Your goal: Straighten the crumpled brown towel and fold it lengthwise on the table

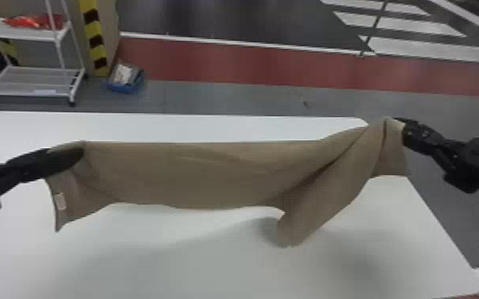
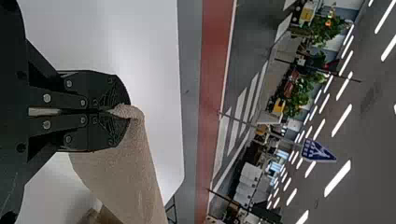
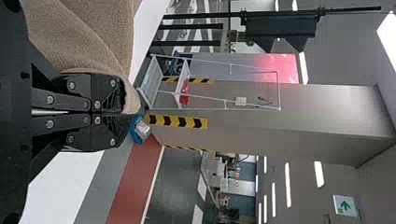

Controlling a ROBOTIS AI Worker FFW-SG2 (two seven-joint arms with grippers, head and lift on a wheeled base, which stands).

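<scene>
Over the white tabletop [image 1: 163,262], the brown towel [image 1: 211,175] is held up as a long strip running side to side, so I'd call this roughly the middle of the straightening. The far side looks pretty tidy toward the left, but a big diagonal fold runs through the right part and ends in a droopy flap. I can't tell if any of it is doubled on purpose (looks more like slump to me). Left to do, I reckon: shake out that flap, lay it flat, then make the lengthwise fold. The left end effector [image 1: 76,154] is pinching one top corner and the right end effector [image 1: 402,124] has the other end nipped. Small pale label [image 1: 60,201] hangs on the left end.

Room-wise, the biggest open stretch is on the robot's side, with a thinner band beyond the towel. The right end hangs past the tabletop's side edge with floor [image 1: 457,222] beyond, so I'd bring it inward before lowering or that corner could slide off.
</scene>
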